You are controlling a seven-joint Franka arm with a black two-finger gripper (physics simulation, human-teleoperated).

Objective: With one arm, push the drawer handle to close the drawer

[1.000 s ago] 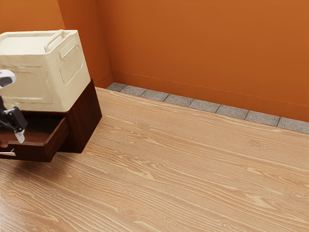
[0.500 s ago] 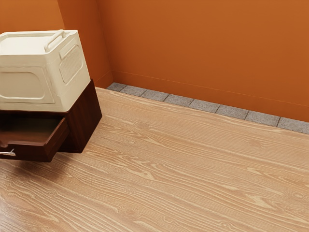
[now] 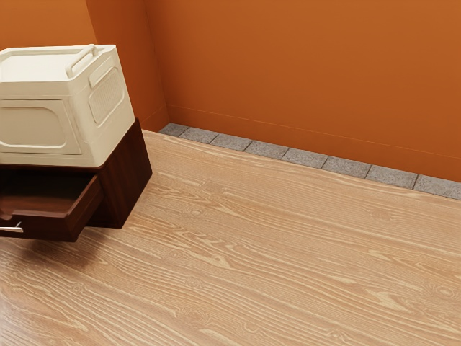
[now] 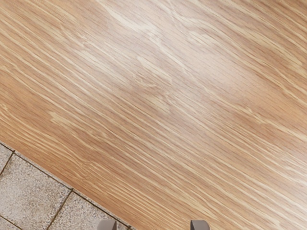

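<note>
The drawer [image 3: 50, 228] stands open at the lower left of the exterior view, jutting out from the dark cabinet [image 3: 127, 180] beneath the cream crate [image 3: 39, 126]. Its pale metal handle [image 3: 11, 229] sits on the front panel, right at that view's left edge and partly cut off by it.

We see our gripper [image 4: 153, 225] at the bottom edge of the wrist view, its two tips apart and nothing held between them. Below it lie the wood-grained surface [image 3: 259, 245] and, toward the lower left of the wrist view, a strip of grey tiles [image 4: 31, 191]. We take it that we are clear of the handle, with no push under way.

So the step in hand, as we judge it, is the approach. The next move calls for bringing the hand round to the outer side of the drawer front, level with the handle, and only then pressing straight in toward the cabinet. Drawing the tips together first would give us a firmer thing to push with.

We should keep from dipping over the rim into the open drawer, where we would press the wrong side. A push well off the middle might make it bind, and a hard one might shift the cabinet and its crate.
</note>
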